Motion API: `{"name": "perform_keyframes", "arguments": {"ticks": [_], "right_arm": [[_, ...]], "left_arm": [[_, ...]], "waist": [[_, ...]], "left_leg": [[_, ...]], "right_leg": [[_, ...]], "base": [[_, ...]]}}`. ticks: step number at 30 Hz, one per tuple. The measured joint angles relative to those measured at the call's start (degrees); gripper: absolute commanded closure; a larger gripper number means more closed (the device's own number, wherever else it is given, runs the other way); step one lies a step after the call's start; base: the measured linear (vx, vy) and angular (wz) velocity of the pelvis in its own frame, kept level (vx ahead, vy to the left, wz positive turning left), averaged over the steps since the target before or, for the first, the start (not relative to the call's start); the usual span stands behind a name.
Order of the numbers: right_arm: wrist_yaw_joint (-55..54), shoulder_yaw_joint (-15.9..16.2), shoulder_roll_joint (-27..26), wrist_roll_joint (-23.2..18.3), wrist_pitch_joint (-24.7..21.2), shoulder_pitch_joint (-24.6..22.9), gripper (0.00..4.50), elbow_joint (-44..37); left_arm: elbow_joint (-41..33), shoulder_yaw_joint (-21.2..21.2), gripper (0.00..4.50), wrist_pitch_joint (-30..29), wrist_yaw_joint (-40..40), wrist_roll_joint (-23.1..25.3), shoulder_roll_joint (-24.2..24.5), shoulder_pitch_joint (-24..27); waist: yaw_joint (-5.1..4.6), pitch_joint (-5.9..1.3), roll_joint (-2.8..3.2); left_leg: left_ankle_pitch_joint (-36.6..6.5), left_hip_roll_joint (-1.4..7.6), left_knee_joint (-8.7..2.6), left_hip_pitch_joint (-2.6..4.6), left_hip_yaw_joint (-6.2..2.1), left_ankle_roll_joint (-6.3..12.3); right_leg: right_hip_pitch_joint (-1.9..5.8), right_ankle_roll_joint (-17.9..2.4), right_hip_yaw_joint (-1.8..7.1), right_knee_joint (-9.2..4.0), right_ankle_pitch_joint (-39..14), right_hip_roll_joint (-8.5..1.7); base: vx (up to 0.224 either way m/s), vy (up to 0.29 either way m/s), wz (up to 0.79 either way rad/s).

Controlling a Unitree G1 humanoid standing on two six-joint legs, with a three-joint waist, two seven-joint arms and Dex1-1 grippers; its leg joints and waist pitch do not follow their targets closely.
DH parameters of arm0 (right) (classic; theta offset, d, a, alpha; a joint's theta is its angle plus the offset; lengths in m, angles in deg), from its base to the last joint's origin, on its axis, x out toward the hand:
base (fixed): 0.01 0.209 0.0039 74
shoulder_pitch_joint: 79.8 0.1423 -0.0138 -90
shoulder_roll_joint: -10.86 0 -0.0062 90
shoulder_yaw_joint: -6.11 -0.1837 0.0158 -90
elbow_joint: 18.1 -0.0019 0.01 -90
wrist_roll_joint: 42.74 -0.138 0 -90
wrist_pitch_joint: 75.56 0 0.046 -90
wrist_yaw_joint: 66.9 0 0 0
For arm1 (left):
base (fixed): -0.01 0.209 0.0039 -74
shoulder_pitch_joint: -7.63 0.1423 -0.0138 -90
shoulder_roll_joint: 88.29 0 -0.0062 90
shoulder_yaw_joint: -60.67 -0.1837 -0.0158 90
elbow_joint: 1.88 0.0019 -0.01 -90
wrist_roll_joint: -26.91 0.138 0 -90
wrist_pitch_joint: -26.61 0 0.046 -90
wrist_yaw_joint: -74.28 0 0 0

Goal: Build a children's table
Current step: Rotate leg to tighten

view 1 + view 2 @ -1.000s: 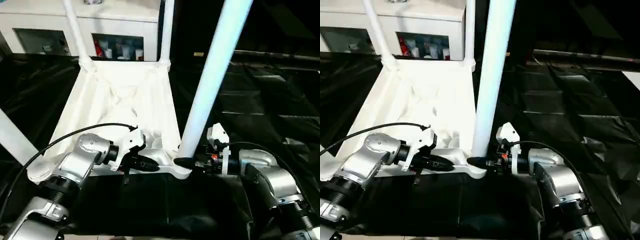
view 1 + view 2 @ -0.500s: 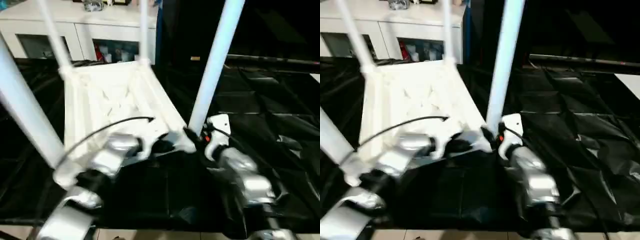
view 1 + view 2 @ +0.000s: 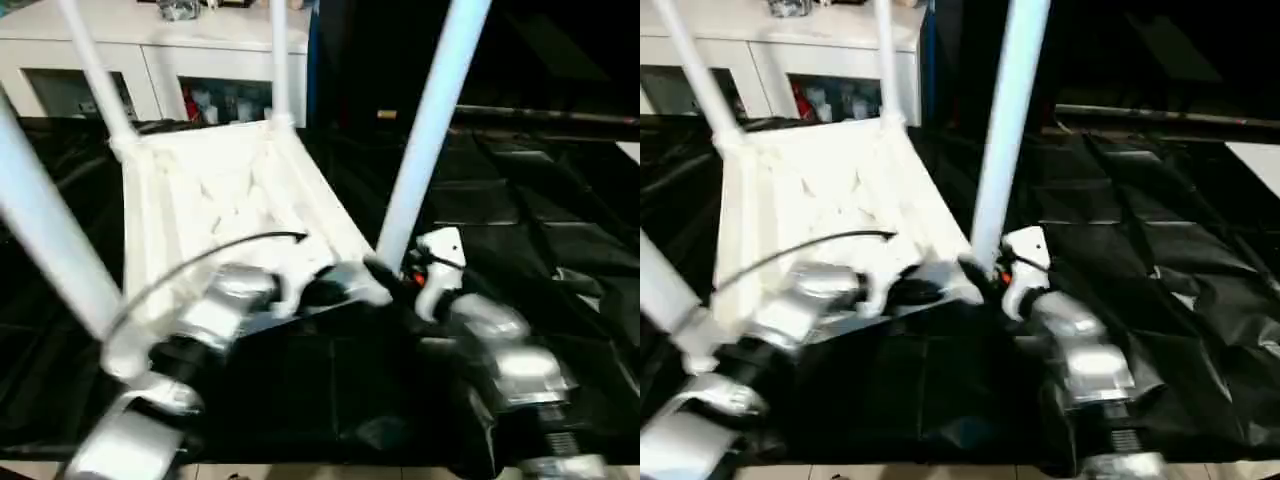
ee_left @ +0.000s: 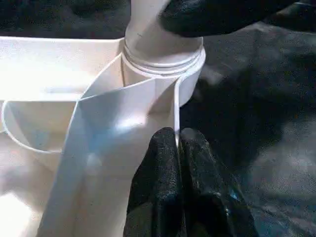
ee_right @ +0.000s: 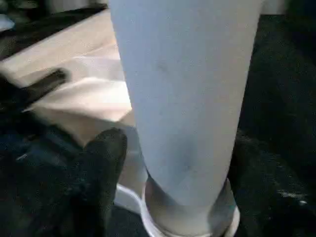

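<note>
1. While the children's table (image 3: 225, 205) lay upside down on the black-covered worktop (image 3: 520, 230), its four white legs stood up from the corner sockets, the near right leg (image 3: 425, 130) rising steeply past the head camera.
2. The left gripper (image 4: 178, 148) had its jaws shut on the thin white rim of the tabletop (image 4: 175, 113), just beside the near right corner socket (image 4: 163, 61); one black fingertip (image 4: 160, 148) lay on each face of the rim.
3. The right gripper (image 3: 385, 275) stood at the foot of the near right leg (image 5: 185, 94), on the side away from the tabletop. One black finger (image 5: 101, 163) sat just beside the leg near its threaded base; whether the jaws pressed the leg or stood free of it could not be told.
4. A black cable (image 3: 210, 255) arched from the left silver forearm (image 3: 215, 315) across the tabletop underside, partly hiding the near rim.
5. The right silver forearm (image 3: 500, 350) lay over the crinkled black cover, to the right of the table.
6. Behind the worktop stood a white cabinet (image 3: 150, 60) with open shelves holding small coloured items (image 3: 215, 100), too blurred to name.
</note>
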Motion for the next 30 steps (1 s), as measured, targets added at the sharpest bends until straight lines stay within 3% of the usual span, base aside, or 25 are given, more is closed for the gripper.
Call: {"name": "perform_keyframes", "arguments": {"ticks": [6,8,11,16,17,22,30], "right_arm": [[13.7,3.1,6.1,-2.6,-2.2,0.0,1.33,-2.6],[16.9,5.6,7.8,-2.5,-2.6,0.0,1.33,-2.6],[18.9,7.1,8.6,-1.7,-2.3,0.0,1.33,-2.5],[18.9,8.2,8.4,-0.1,-0.8,0.2,1.33,-1.0],[18.9,8.3,8.3,-0.1,-0.8,0.4,1.6,-0.7],[18.9,8.3,8.2,-0.1,-0.3,1.2,1.97,0.3],[19.3,8.3,8.7,0.3,0.5,1.4,2.22,0.1]], "left_arm": [[-5.0,-0.7,4.5,-1.1,-11.1,-3.4,5.3,2.9],[-6.7,-1.3,4.5,-2.3,-14.5,-3.9,6.9,3.3],[-7.3,-1.8,4.5,-2.6,-16.1,-4.4,7.5,3.5],[-7.3,-1.4,4.5,-2.7,-15.6,-4.3,7.6,3.6],[-7.4,-1.3,4.5,-2.8,-15.5,-4.3,7.6,3.7],[-7.4,-1.3,4.5,-2.6,-15.1,-4.3,7.5,3.7],[-7.4,-1.3,4.5,-2.5,-14.8,-4.3,7.8,3.7]], "waist": [[0.44,-0.01,-0.01],[1.51,-0.01,0.0],[1.99,0.0,-0.02],[1.67,0.14,-0.26],[1.59,0.17,-0.32],[1.56,0.18,-0.5],[1.52,0.16,-0.49]], "left_leg": [[0.0,0.08,0.01,-0.1,0.05,0.04],[0.0,0.07,0.07,-0.33,0.18,0.46],[0.0,0.07,0.23,-0.48,0.25,0.57],[-0.2,0.07,0.46,-0.38,0.25,0.25],[-0.2,0.07,0.46,-0.33,0.25,0.22],[-0.1,0.08,0.46,-0.26,0.24,0.16],[-0.1,0.08,0.46,-0.18,0.25,0.15]], "right_leg": [[-0.08,-0.2,-0.01,0.33,-0.4,0.04],[-0.26,-0.3,0.05,0.33,-0.5,0.0],[-0.31,-0.4,0.09,0.38,-0.6,-0.05],[-0.32,-0.4,0.17,0.83,-0.6,-0.1],[-0.3,-0.4,0.17,0.88,-0.6,-0.1],[-0.26,-0.4,0.19,0.93,-0.6,-0.1],[-0.21,-0.4,0.2,0.95,-0.6,-0.09]], "base": [[0.05,-0.003,0.01],[0.027,0.002,0.02],[0.0,0.0,0.0],[0.0,0.0,0.0],[0.0,0.0,0.0],[0.0,0.0,0.0],[0.0,0.0,0.0]]}}
